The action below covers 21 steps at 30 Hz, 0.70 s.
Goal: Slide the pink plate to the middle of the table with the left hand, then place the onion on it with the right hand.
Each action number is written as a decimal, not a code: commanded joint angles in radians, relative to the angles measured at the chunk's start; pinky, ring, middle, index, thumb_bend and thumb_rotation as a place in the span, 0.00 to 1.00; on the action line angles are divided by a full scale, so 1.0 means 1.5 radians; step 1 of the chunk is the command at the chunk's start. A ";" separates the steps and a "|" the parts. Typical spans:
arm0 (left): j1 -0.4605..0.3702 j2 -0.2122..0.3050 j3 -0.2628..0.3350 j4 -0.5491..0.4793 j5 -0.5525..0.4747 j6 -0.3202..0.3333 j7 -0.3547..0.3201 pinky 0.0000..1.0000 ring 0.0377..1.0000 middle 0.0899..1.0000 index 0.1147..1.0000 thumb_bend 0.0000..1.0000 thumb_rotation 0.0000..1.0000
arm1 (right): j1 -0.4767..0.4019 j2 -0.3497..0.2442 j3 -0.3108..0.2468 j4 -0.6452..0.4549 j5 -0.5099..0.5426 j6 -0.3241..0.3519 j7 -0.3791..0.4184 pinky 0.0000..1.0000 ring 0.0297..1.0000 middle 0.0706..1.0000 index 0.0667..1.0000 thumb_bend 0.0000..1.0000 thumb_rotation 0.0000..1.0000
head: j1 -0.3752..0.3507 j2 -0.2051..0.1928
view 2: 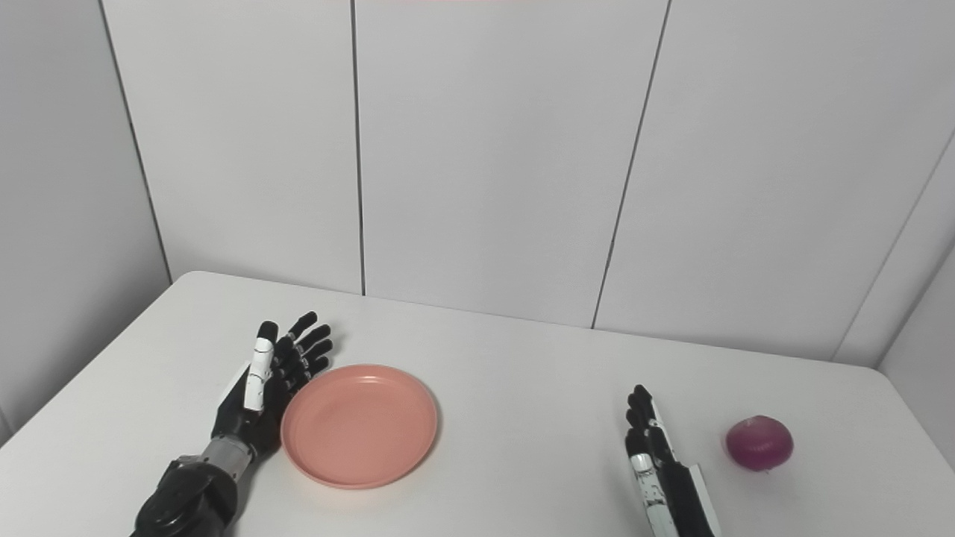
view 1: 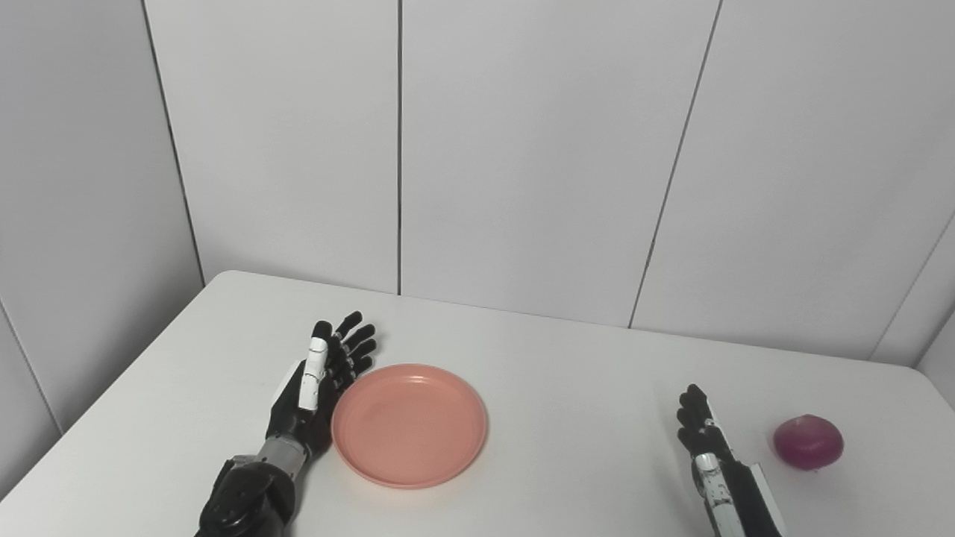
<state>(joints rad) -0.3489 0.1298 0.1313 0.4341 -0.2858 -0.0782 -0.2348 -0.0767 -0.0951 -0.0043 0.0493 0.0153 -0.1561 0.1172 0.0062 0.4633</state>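
The pink plate (view 1: pixel 409 424) lies flat and empty on the white table (view 1: pixel 567 373), left of the middle. My left hand (view 1: pixel 321 380) is open, fingers stretched forward, its palm side against the plate's left rim. The purple onion (view 1: pixel 808 441) sits on the table at the right. My right hand (view 1: pixel 709 455) is open with fingers straight, resting edge-on a little left of the onion and apart from it. It holds nothing. The same layout shows in the right eye view, with the plate (view 2: pixel 359 425) and onion (view 2: pixel 759 443).
Grey wall panels (view 1: pixel 522 149) stand close behind the table's back edge. The table's left edge runs diagonally at the left and its right corner is near the onion.
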 commanded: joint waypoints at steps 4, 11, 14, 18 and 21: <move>0.003 -0.013 -0.011 -0.004 0.015 -0.005 0.007 0.97 0.93 0.92 0.92 0.83 1.00 | 0.013 0.020 0.011 0.012 -0.007 0.012 -0.012 1.00 1.00 0.99 1.00 0.60 0.91 | -0.031 0.002; 0.008 -0.027 -0.010 0.016 0.007 -0.023 0.005 0.98 0.94 0.91 0.92 0.83 1.00 | 0.008 0.032 0.017 0.023 -0.019 0.009 -0.022 1.00 1.00 0.98 0.99 0.65 0.89 | -0.078 0.002; 0.014 -0.037 -0.007 0.009 0.002 -0.026 0.005 0.98 0.94 0.92 0.92 0.83 1.00 | 0.008 0.034 0.019 0.025 -0.024 0.007 -0.024 1.00 1.00 0.98 0.99 0.67 0.90 | -0.093 0.004; 0.026 -0.056 -0.005 -0.019 -0.004 -0.018 0.013 1.00 0.96 0.93 0.93 0.82 1.00 | 0.010 0.038 0.019 0.025 -0.018 0.011 -0.023 1.00 1.00 0.99 0.99 0.68 0.89 | -0.106 0.003; 0.033 -0.062 -0.006 -0.025 0.000 -0.017 0.015 1.00 0.96 0.94 0.94 0.81 1.00 | 0.010 0.039 0.020 0.026 -0.020 0.010 -0.022 1.00 1.00 0.99 0.99 0.67 0.89 | -0.112 0.003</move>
<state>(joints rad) -0.3238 0.0517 0.1279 0.3816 -0.2777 -0.0913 -0.2126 -0.0812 -0.0602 0.0153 0.0570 -0.0221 -0.1541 0.0929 -0.1625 0.4679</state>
